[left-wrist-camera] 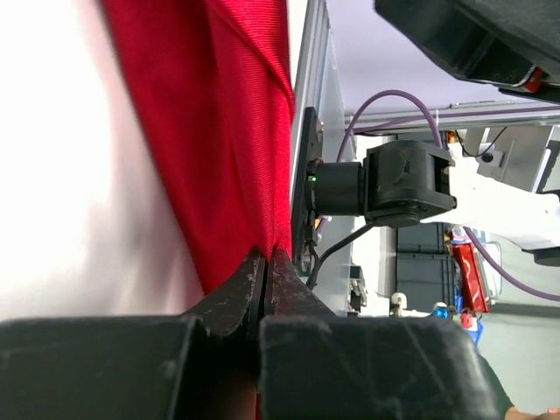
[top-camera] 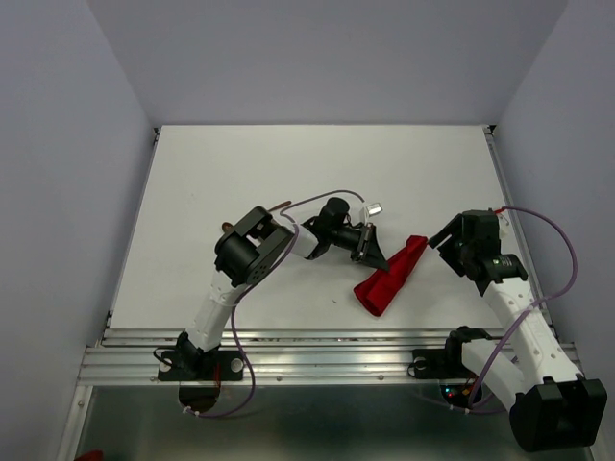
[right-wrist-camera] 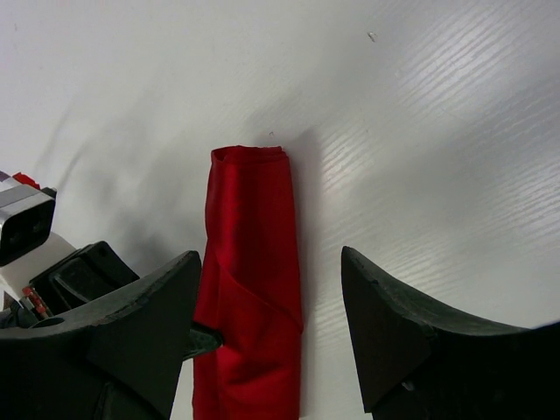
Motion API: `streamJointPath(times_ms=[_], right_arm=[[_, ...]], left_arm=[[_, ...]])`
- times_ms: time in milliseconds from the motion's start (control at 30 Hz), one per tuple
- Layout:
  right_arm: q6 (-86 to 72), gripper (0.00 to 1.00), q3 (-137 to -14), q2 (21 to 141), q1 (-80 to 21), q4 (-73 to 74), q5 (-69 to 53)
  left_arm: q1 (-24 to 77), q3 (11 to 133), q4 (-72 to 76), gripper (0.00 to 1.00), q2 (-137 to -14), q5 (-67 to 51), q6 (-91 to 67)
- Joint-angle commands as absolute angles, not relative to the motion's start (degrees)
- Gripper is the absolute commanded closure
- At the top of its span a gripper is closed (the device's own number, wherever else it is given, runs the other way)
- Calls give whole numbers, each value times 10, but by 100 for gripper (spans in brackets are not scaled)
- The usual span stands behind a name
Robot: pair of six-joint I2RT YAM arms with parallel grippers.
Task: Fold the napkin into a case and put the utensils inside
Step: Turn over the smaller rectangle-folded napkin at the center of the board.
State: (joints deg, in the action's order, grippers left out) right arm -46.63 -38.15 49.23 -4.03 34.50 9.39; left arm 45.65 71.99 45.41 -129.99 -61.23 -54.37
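Napkin (top-camera: 389, 279) folded into narrow red strip, flat on bench (top-camera: 288, 173) between arms. Left gripper (left-wrist-camera: 265, 258) fingers pressed together, pinching strip's long edge. Right gripper (right-wrist-camera: 271, 262) fingers spread above strip's end. Cloth soft, light, limp; probably unfolds if dragged. Best hold: stacked edge layers.

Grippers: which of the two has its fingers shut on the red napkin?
The left gripper: its fingers are pinched together on the napkin. The right gripper stands wide open over it, gripping nothing.
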Motion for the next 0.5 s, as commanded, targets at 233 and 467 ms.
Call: streamJointPath(times_ms=[233, 467], right_arm=[[-455, 30, -387, 497, -35, 332, 98], [-423, 29, -373, 514, -35, 301, 43]], left_arm=[[429, 693, 486, 75, -1301, -628, -533], [396, 676, 472, 54, -1284, -621, -509]])
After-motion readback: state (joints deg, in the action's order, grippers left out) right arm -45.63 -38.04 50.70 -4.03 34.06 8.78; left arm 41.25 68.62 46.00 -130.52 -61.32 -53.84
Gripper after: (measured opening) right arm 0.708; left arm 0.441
